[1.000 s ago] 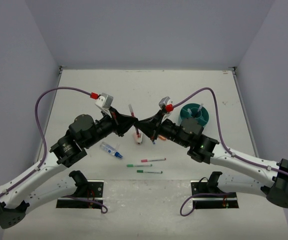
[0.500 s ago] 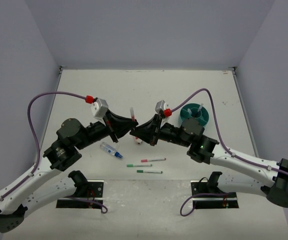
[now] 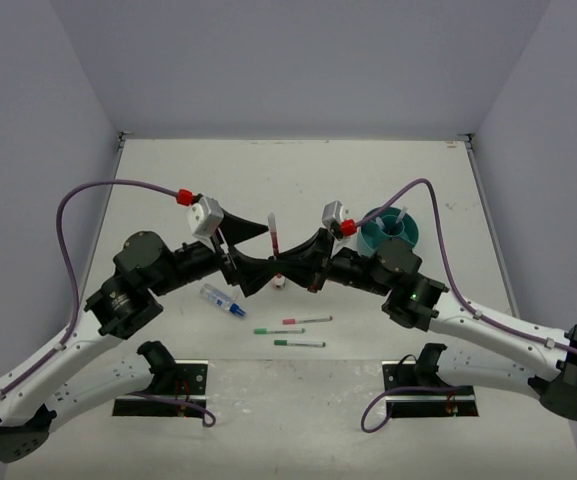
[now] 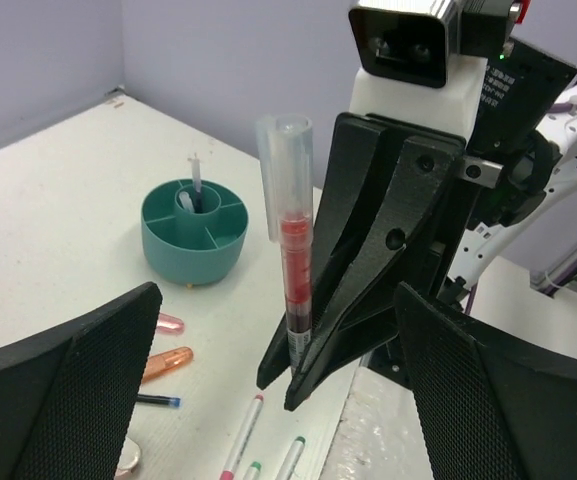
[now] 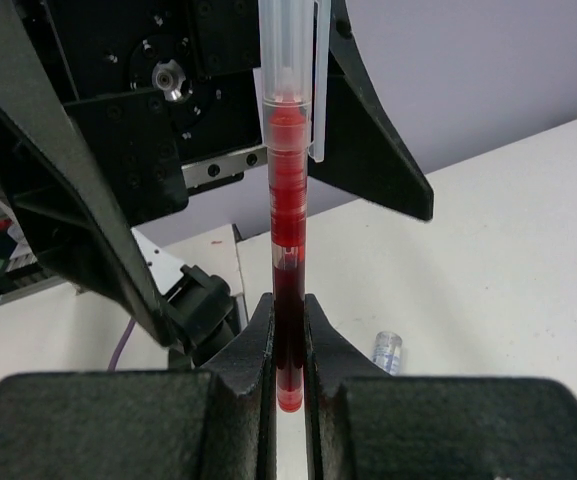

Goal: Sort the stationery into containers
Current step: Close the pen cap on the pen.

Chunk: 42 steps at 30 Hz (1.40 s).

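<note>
A red pen (image 5: 288, 250) with a clear cap stands upright above the table, and my right gripper (image 5: 288, 330) is shut on its lower end. My left gripper (image 3: 266, 250) is open wide, its mesh-padded fingers (image 4: 58, 390) standing apart on either side of the pen (image 4: 293, 260) without touching it. The teal cup (image 3: 388, 230) sits behind the right arm with a thin white pen upright in its middle compartment (image 4: 196, 175). Three thin pens (image 3: 300, 332) lie on the table in front of both grippers. A clear blue-capped tube (image 3: 223, 300) lies under the left arm.
An orange highlighter (image 4: 168, 362), a pink highlighter (image 4: 168, 323) and a dark blue-tipped pen (image 4: 156, 401) lie on the table between the cup (image 4: 193, 230) and the grippers. Grey walls close in the table on three sides.
My left gripper has opened and let go of the red pen, which stays in the right gripper. Both wrists have shifted slightly, and the pen now stands more upright.
</note>
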Tool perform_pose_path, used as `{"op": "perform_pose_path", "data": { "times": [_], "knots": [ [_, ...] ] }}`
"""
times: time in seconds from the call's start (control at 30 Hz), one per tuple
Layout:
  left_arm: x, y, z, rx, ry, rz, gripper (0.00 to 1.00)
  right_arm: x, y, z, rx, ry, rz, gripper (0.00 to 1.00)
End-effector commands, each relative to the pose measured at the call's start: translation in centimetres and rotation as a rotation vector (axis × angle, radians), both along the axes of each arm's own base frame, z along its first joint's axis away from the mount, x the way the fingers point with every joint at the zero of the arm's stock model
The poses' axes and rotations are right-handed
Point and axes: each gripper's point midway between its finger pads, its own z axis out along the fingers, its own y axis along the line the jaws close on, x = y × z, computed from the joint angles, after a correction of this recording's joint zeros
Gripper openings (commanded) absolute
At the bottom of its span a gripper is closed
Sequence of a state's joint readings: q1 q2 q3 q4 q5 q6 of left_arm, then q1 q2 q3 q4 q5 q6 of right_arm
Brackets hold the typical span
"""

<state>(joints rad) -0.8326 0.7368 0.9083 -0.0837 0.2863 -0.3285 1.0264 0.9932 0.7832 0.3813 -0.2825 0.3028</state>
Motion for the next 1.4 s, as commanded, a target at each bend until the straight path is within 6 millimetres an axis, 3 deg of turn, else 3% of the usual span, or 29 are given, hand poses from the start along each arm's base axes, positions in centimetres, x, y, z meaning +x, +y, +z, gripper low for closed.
{"op": "perform_pose_path", "data": {
  "times": [0.0, 0.17, 0.3, 0.47, 0.63, 0.83, 1.0, 1.1, 1.23, 1.37],
  "knots": [
    [-0.6, 1.4, 3.8, -0.026, -0.105, 0.026, 1.00, -0.3, -0.5, 0.9, 0.020, -0.050, 0.003, 0.00],
    [-1.4, 2.3, 7.2, -0.105, -0.151, 0.032, 1.00, -0.7, -0.6, 0.4, -0.001, -0.050, 0.024, 0.04],
    [-0.3, 1.9, 8.7, -0.145, -0.111, 0.065, 0.94, -0.8, -1.0, 0.6, 0.009, -0.045, 0.016, 0.00],
    [0.9, 0.6, 8.3, -0.129, -0.065, 0.064, 0.81, -0.9, -1.2, 0.8, 0.007, -0.041, 0.013, 0.00],
    [1.3, 0.1, 8.3, -0.134, -0.062, 0.063, 0.59, -1.1, -1.3, 0.7, 0.001, -0.034, 0.022, 0.00],
    [0.2, -0.8, 8.3, -0.139, -0.073, -0.021, 0.56, -0.8, -1.2, 0.5, -0.012, -0.022, 0.010, 0.00],
    [0.1, -1.5, 7.8, -0.139, -0.075, -0.052, 0.42, -0.8, -1.3, 0.9, -0.004, -0.024, 0.007, 0.00],
    [0.3, -1.7, 7.0, -0.126, -0.060, -0.053, 0.39, -0.9, -1.4, 1.1, -0.002, -0.030, 0.008, 0.00],
    [0.5, -2.2, 6.3, -0.117, -0.045, -0.061, 0.16, -1.0, -1.4, 1.4, 0.000, -0.030, 0.010, 0.00],
    [0.5, -2.5, 5.8, -0.109, -0.034, -0.071, 0.09, -1.0, -1.5, 1.8, 0.008, -0.033, 0.008, 0.00]
  ]
}}
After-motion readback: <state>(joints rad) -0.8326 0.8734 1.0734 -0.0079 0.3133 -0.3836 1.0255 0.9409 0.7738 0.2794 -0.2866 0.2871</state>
